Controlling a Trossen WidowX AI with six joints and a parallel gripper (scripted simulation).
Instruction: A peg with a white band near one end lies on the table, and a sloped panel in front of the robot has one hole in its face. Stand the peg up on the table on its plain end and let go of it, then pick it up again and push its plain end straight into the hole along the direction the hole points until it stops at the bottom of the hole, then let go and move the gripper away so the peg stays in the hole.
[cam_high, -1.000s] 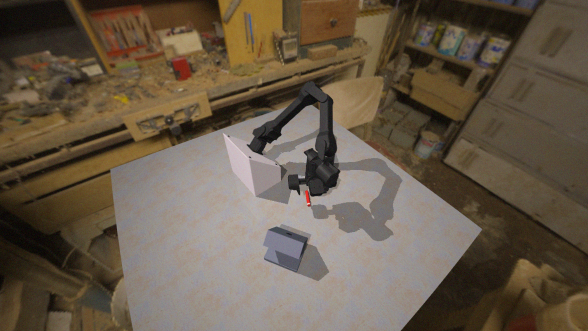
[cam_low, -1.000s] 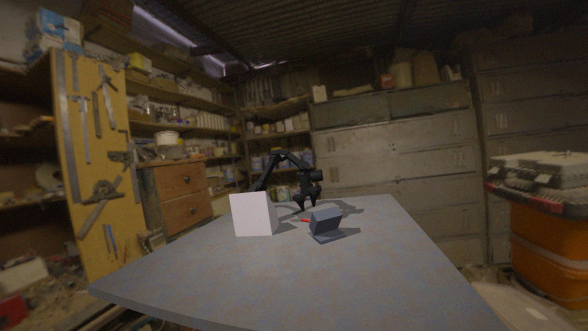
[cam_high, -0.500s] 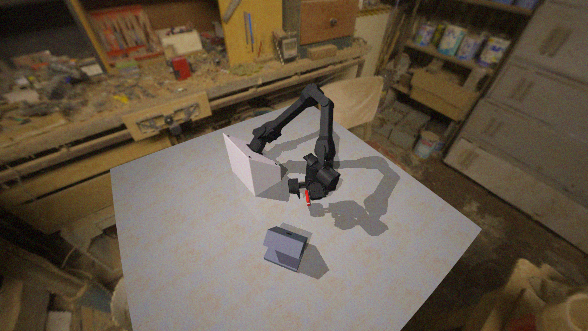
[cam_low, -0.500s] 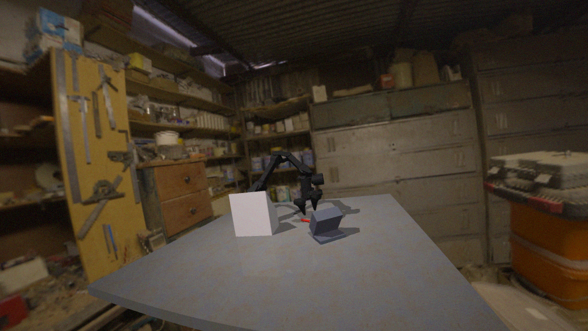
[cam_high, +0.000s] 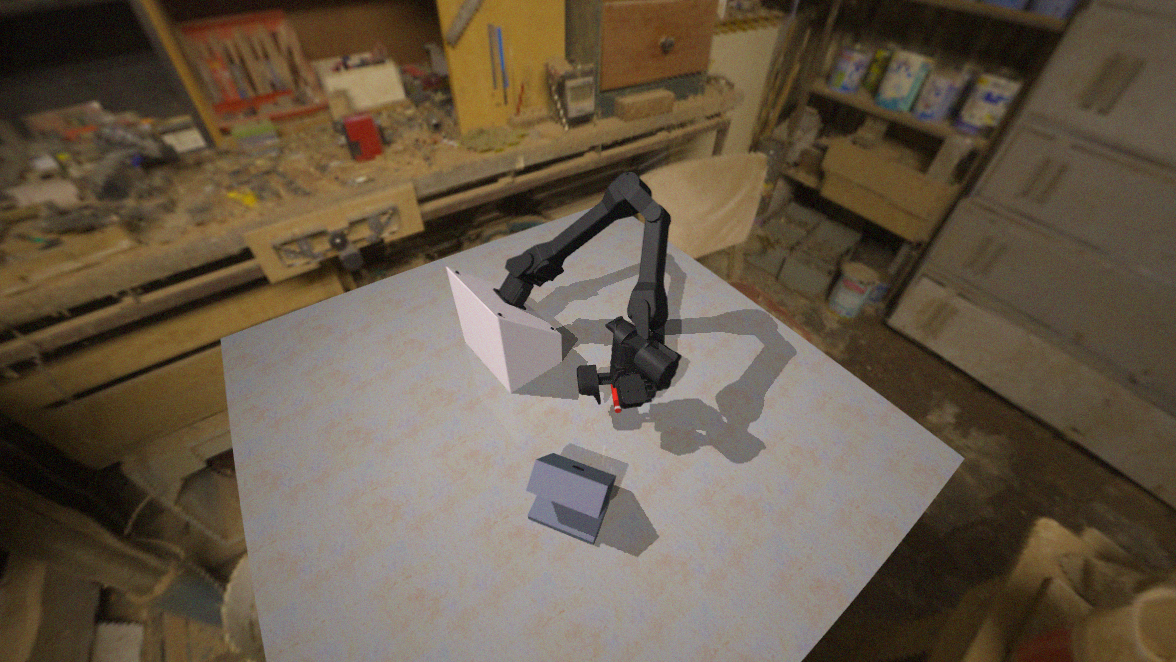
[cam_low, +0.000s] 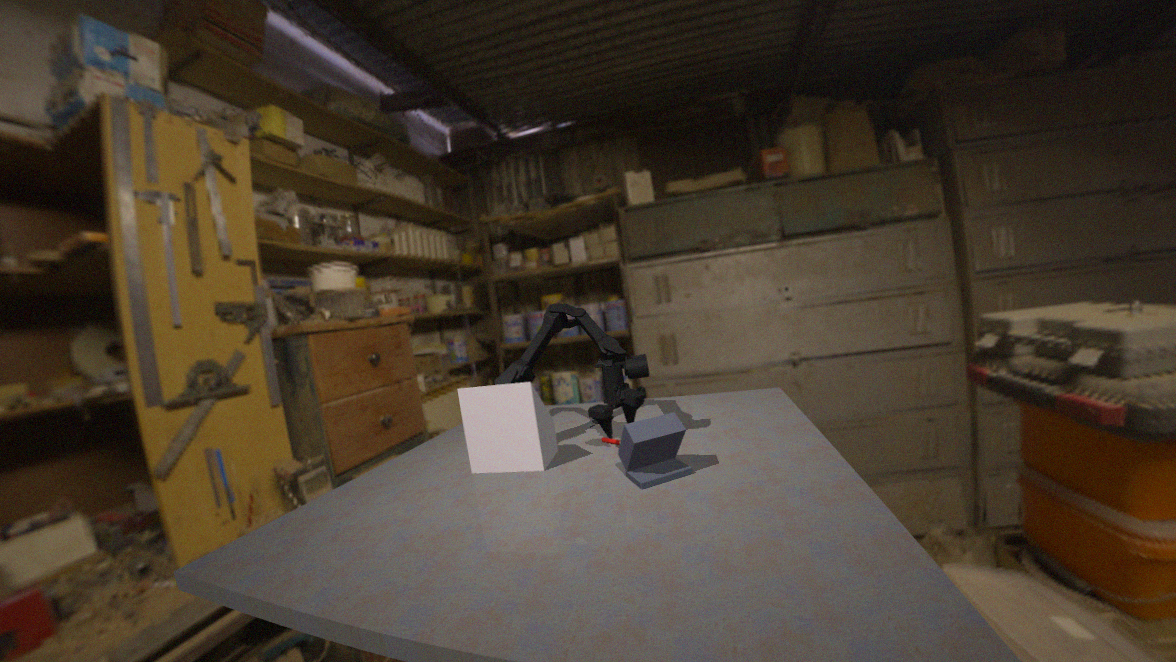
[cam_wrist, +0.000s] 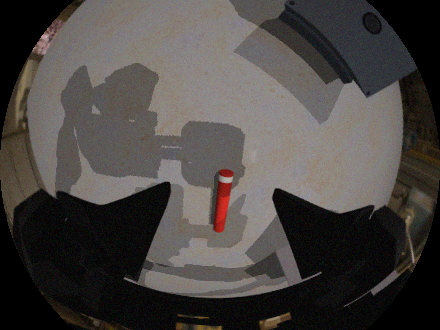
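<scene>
Nearest you in the exterior view is the blue-grey sloped block with one hole (cam_high: 567, 491) (cam_low: 651, 444) (cam_wrist: 345, 45); left, a white box (cam_high: 485, 328) (cam_low: 503, 427). Beyond, your red cylindrical peg, white-banded (cam_high: 615, 398) (cam_low: 609, 441) (cam_wrist: 222, 206), lies on the bench (cam_high: 370, 493) (cam_low: 576, 559) (cam_wrist: 200, 90) beneath the open, empty black tool (cam_high: 613, 402) (cam_low: 621, 428) (cam_wrist: 224, 191).

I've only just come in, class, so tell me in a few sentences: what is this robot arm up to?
The black arm has its end effector open above a red peg, apparently lining up to grasp it. Nothing is held: the peg lies flat on the table, its white band toward the grey sloped panel. The panel's hole has no peg in it, so standing the peg up and inserting it both remain.
</scene>
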